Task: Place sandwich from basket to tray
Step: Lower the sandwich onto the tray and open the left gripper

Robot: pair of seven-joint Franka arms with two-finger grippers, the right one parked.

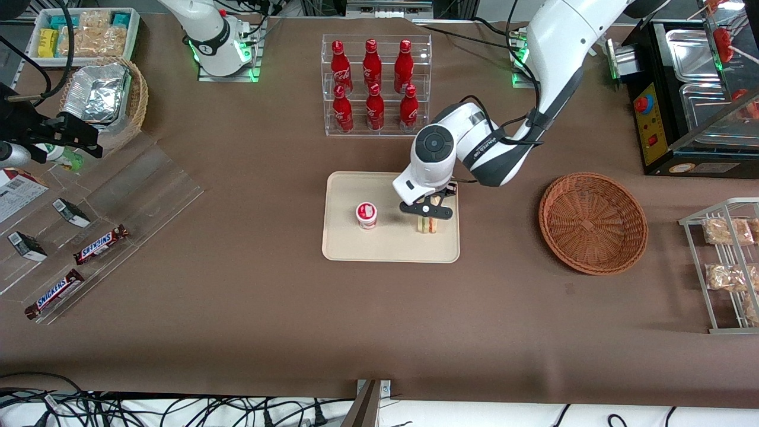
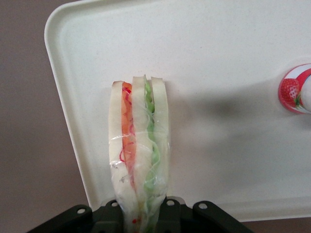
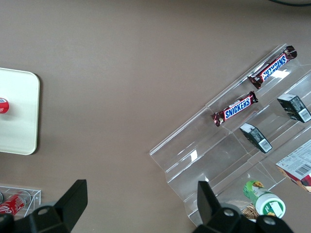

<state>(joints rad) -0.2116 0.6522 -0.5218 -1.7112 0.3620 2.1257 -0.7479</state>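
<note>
The sandwich (image 1: 428, 225) (image 2: 138, 155), a clear-wrapped wedge of white bread with red and green layers, stands on edge over the beige tray (image 1: 344, 243) (image 2: 218, 58), near the tray's end toward the working arm. My gripper (image 1: 427, 217) (image 2: 141, 216) is directly above it and shut on its upper part. Whether the sandwich rests on the tray or hangs just above it I cannot tell. The reddish-brown wicker basket (image 1: 593, 223) lies beside the tray toward the working arm's end, with nothing in it.
A small strawberry yogurt cup (image 1: 366, 214) (image 2: 295, 90) stands on the tray beside the sandwich. A clear rack of red bottles (image 1: 373, 83) stands farther from the front camera than the tray. A wire rack with bagged snacks (image 1: 726, 261) sits past the basket.
</note>
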